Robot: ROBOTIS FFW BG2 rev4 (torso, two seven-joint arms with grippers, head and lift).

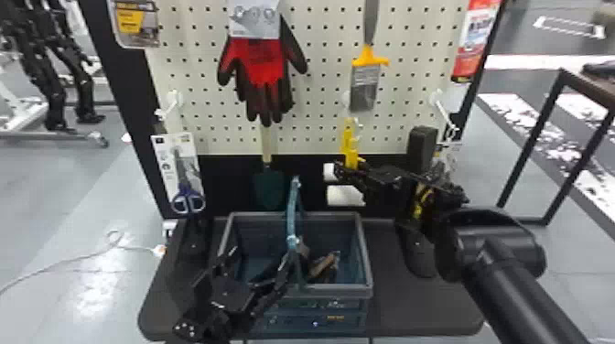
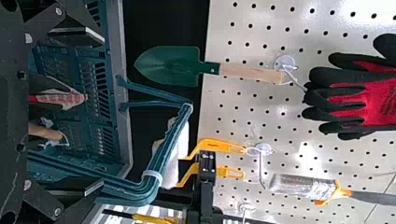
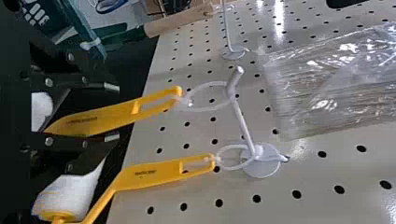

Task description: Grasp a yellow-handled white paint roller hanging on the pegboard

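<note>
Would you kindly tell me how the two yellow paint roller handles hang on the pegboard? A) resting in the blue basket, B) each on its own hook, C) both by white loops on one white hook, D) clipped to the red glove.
C: the right wrist view shows both yellow handles ending in white loops slipped over the same white hook on the pegboard.

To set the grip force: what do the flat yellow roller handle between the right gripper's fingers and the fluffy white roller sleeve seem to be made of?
Flat yellow roller handle: likely moulded plastic, smooth with a sheen and a cut-out slot. Fluffy white roller sleeve: seemingly a soft fibre nap, matte with fuzzy edges; fibre unclear.
</note>
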